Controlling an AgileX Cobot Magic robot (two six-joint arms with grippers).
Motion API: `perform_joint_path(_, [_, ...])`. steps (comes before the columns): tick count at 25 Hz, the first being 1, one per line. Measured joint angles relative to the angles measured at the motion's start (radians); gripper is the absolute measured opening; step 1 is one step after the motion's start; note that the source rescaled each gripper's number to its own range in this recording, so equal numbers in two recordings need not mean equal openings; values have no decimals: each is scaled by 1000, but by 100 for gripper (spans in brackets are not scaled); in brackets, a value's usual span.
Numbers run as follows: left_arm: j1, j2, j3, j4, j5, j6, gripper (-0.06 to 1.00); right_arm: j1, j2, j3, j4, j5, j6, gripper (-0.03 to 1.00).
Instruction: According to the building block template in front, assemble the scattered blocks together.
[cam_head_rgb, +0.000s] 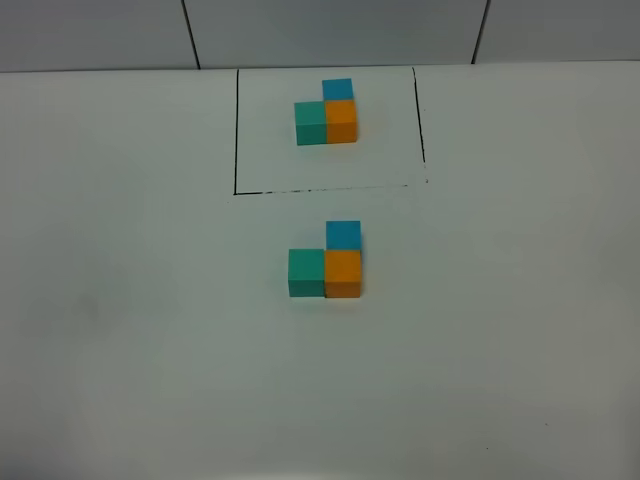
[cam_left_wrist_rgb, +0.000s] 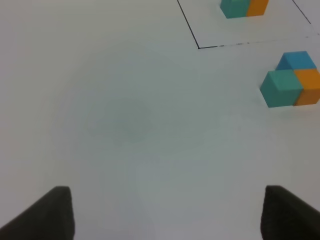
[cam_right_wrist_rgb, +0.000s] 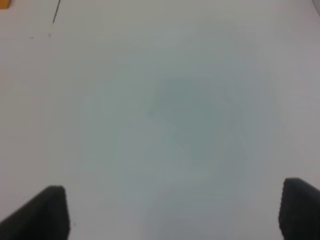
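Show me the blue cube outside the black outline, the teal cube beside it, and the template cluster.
blue cube (cam_head_rgb: 343, 235), exterior high view, top face.
teal cube (cam_head_rgb: 306, 266), exterior high view, top face.
template cluster (cam_head_rgb: 341, 113), exterior high view, orange cube's top.

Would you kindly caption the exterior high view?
Teal, orange and blue blocks assembled into an L, matching the outlined template.

The table (cam_head_rgb: 120, 300) is a smooth, matt white surface with a thin black line (cam_head_rgb: 236, 130) drawn on it. The blocks (cam_head_rgb: 326, 262) and the template (cam_head_rgb: 327, 112) cubes look smooth, matt and solidly coloured. The fingertips (cam_left_wrist_rgb: 47, 215) look like matt black, slightly textured plastic or rubber.
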Motion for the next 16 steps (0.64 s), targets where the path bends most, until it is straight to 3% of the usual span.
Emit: perform_joint_path(16, [0, 0, 0, 0, 0, 0, 88, 0, 0, 0, 0, 0, 0, 72])
